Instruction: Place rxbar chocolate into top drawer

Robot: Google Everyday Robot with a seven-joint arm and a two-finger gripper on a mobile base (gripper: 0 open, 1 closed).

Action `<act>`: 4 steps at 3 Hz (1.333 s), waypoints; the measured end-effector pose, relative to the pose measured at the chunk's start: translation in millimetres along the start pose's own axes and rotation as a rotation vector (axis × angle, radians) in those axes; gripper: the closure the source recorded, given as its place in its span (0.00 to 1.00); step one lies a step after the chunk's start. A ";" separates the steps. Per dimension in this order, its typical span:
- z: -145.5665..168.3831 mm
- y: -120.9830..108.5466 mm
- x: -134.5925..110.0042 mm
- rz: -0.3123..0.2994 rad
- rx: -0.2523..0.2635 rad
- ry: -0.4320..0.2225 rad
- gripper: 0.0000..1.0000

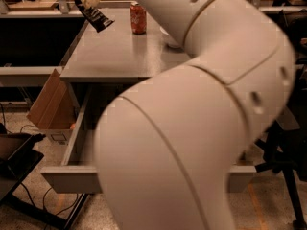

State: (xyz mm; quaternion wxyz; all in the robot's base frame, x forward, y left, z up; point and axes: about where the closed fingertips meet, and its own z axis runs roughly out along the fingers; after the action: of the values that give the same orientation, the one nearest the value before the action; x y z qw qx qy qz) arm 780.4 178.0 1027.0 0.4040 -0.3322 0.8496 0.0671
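No text could be read. Pale lettering on the rxbar chocolate point(96, 17) wrapper, left of the red soda can point(138, 18): illegible. Pale marking on the can itself: illegible. Gripper point(89, 1), left of the can at the top edge, clamped the bar's upper end.

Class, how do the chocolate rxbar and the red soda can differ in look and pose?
The rxbar chocolate is flat and dark; the red soda can is round and red. The bar hangs tilted in the gripper at top left; the can stands upright on the table. Both are near its far end.
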 end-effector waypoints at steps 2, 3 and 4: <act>-135.6 -19.9 6.0 0.153 0.017 -0.311 1.00; -164.4 -26.9 60.9 0.258 -0.008 -0.342 1.00; -151.1 -23.9 134.5 0.351 -0.042 -0.295 1.00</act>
State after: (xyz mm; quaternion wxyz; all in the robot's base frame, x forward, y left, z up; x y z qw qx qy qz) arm 637.3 33.2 1032.7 0.4989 -0.1743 0.8246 0.2020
